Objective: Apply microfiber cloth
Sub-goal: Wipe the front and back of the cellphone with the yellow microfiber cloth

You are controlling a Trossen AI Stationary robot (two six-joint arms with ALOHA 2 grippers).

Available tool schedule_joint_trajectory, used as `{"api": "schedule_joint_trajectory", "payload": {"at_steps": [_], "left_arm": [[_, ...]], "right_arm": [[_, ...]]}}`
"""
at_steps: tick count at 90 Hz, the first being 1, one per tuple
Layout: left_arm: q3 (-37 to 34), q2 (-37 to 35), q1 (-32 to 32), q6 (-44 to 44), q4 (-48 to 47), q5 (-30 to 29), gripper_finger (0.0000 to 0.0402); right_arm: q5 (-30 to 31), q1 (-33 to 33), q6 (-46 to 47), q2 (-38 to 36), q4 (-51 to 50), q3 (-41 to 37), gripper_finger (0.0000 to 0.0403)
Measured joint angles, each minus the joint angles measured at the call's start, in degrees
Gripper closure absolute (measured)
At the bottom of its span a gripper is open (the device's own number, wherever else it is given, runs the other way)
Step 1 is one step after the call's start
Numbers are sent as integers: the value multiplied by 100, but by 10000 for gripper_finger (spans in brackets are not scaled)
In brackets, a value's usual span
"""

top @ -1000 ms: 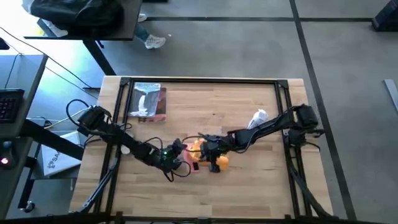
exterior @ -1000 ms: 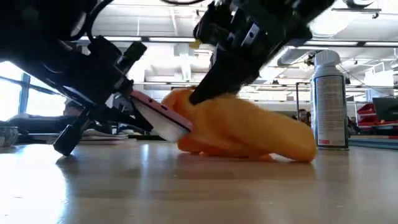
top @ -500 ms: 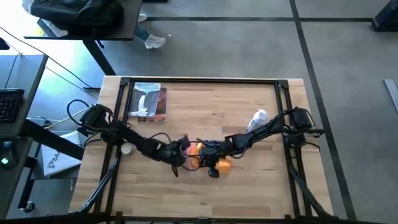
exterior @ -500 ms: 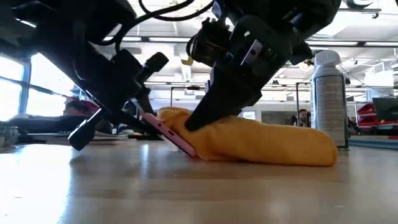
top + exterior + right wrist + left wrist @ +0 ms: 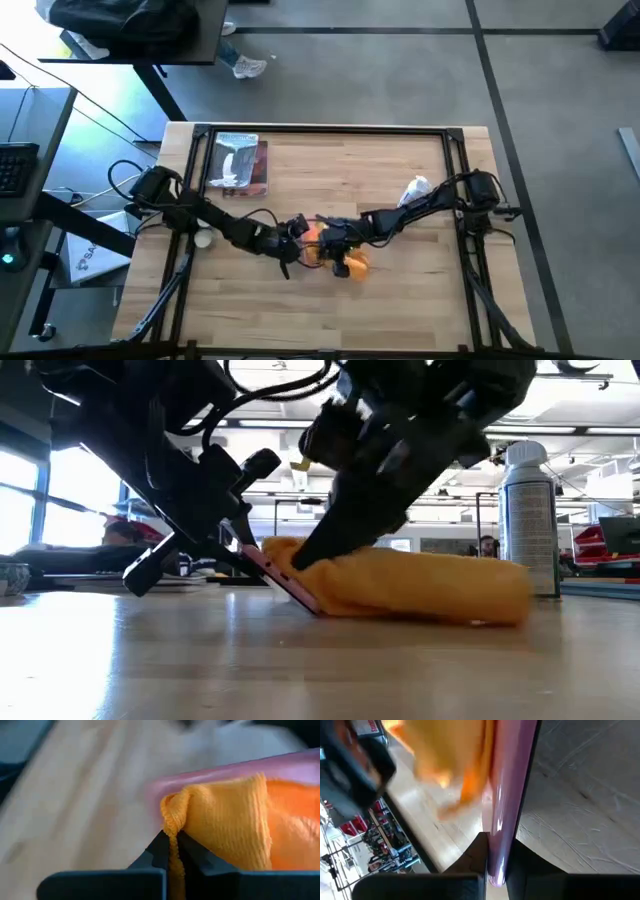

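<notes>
The orange-yellow microfiber cloth (image 5: 420, 586) lies bunched on the table's middle, against a tilted phone with a pink edge (image 5: 283, 579). My left gripper (image 5: 291, 242) is shut on the phone and comes from the table's left. My right gripper (image 5: 326, 240) is shut on the cloth, coming from the right. In the left wrist view the cloth (image 5: 446, 762) shows blurred beside the phone (image 5: 506, 795). In the right wrist view the cloth (image 5: 235, 820) lies against the phone's pink rim (image 5: 225, 772). My left gripper pinches the phone's thin pink edge (image 5: 496, 862) between its two fingers, slanting down from the table's left. The phone is tilted, with its lower edge (image 5: 310, 606) at the table and the cloth against its face. My right gripper pinches a folded edge of the cloth (image 5: 172, 832) between its two fingers, at the end beside the phone. The fingers slant down from the right. The rest of the cloth (image 5: 460, 595) lies slack on the table.
A white spray can (image 5: 529, 520) stands at the right, behind the cloth. A silvery packet with a brown edge (image 5: 238, 163) lies at the far left of the table. Bare wood stretches along the near edge (image 5: 330, 320).
My left gripper has carried the phone toward the table's right and far side and lowered it, so its lower edge now meets the table. My right gripper has shifted slightly left with the cloth's edge. The cloth has spread out flatter and longer against the phone.
</notes>
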Motion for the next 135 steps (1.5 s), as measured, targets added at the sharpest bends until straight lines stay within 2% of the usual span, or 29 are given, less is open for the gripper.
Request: {"api": "schedule_joint_trajectory", "payload": {"at_steps": [13, 34, 43, 49, 56, 75, 87, 102, 116, 135], "left_arm": [[0, 0, -2, -4, 0, 9, 390], [-2, 2, 0, -2, 9, -5, 390], [-2, 4, 0, -47, 11, -8, 390], [-2, 4, 0, -96, 11, -11, 390], [-4, 4, -1, -92, 11, -11, 390], [-2, 4, -2, -96, 11, -11, 390], [-2, 4, 0, -96, 11, -13, 390], [-2, 4, 0, 49, 13, -17, 390], [-2, 4, 0, 140, 15, -22, 390], [-4, 7, 0, 229, -4, -123, 390]], "right_arm": [[176, -199, -77, 0, -274, 0, 403], [-572, 93, -31, 0, -254, 0, 403], [-620, 298, -16, 0, -267, 0, 403], [-532, 375, 11, 0, -267, 0, 403], [-155, 392, 22, 0, -267, 0, 403], [461, 61, -52, 0, -348, 0, 403], [291, -27, -110, 0, -447, 0, 403], [-39, 279, -138, 0, -457, 0, 403], [7, 508, -18, 96, -333, 0, 403], [207, 407, 118, 188, -232, 0, 403]]}}
